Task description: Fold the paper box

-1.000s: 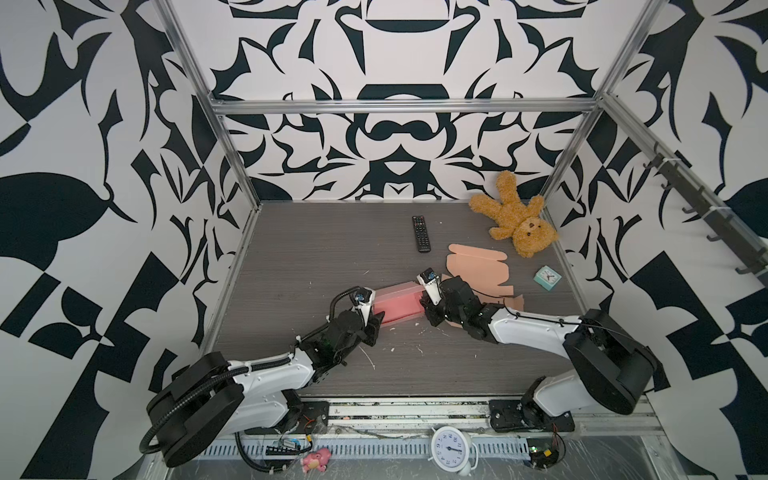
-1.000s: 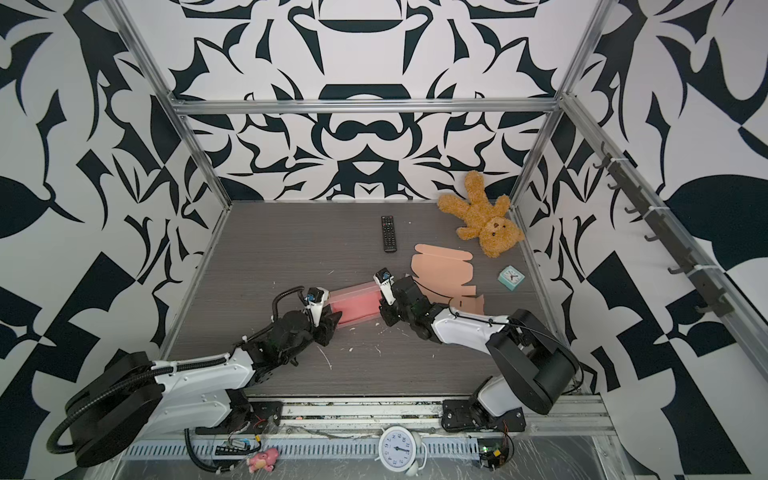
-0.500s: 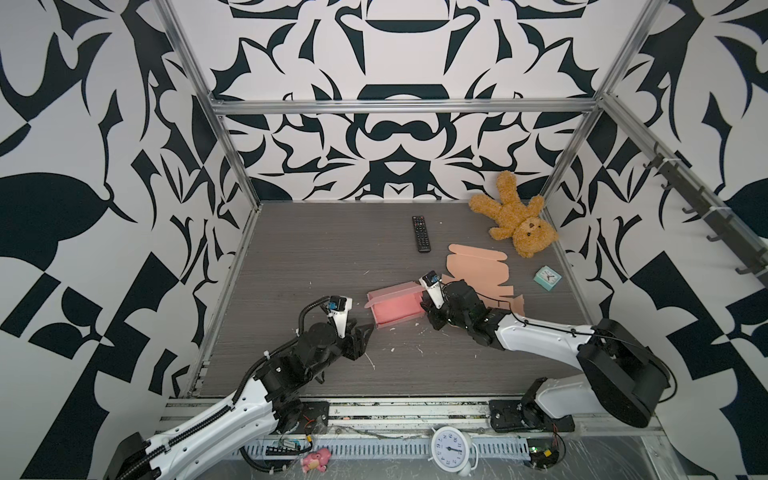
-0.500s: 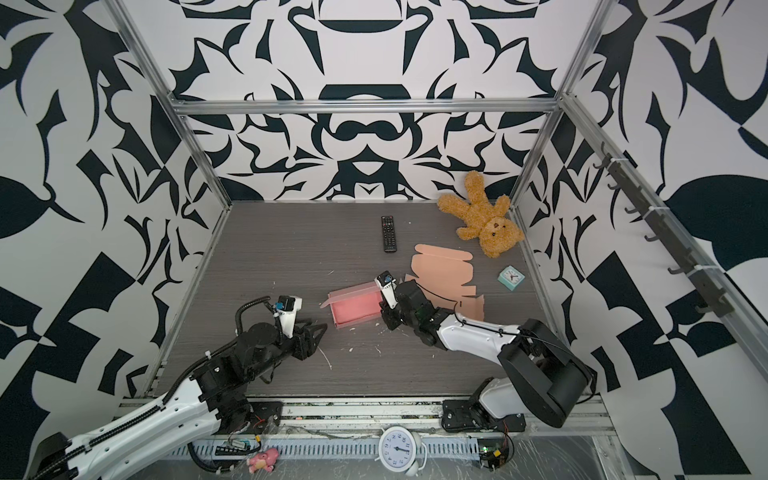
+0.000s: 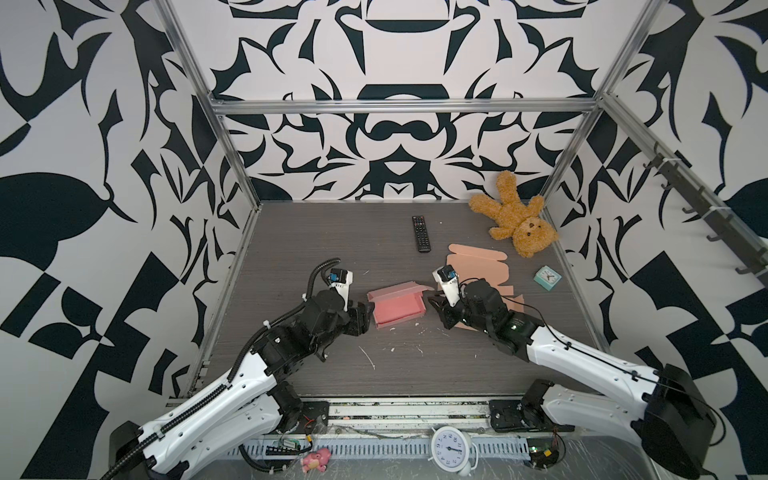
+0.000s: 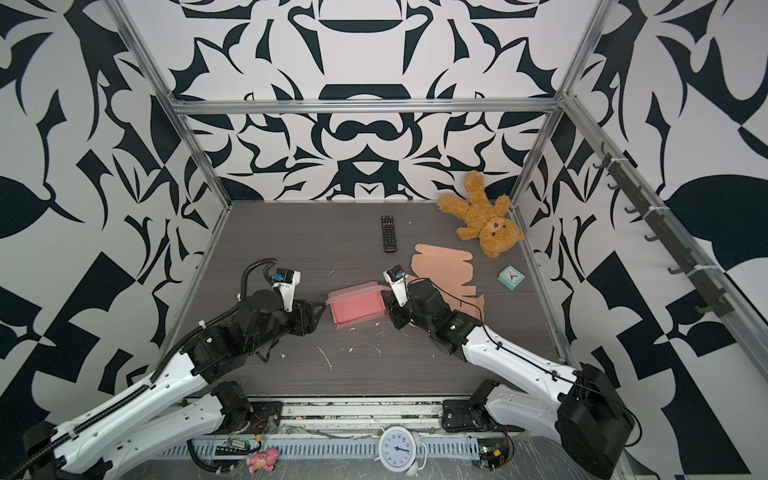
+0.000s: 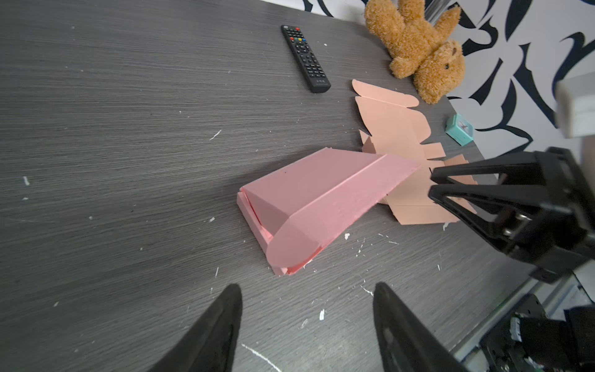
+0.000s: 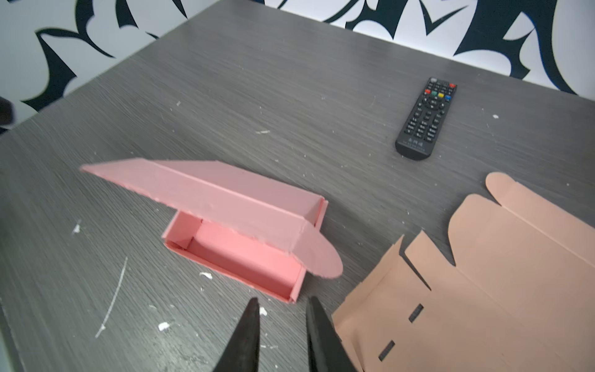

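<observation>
The pink box (image 5: 397,307) sat on the grey table (image 5: 299,241), about midway between the two arms. Its tray lay flat, and its lid slanted up over it from the far long edge, so the near long side gaped. A rounded flap stuck out at each end of the lid.

The left gripper (image 5: 369,312) lay just off the box's left short edge, its jaws well apart and empty. The right gripper (image 5: 433,300) hung just off the right short edge, its jaws parted only narrowly with nothing between them. In the wrist views neither one touched the box.

Bare table lay open along the near long edge and on the left side. White scraps (image 5: 368,357) were scattered over the near part.

On the right, a flat tan cardboard sheet (image 5: 478,270) lay close beside the box, and the right arm reached over its near corner. A black remote (image 5: 420,233) lay beyond the box's far edge, well apart from it. A teddy bear (image 5: 517,220) slumped in the far right corner. A small teal clock (image 5: 547,277) stood near the right wall.
</observation>
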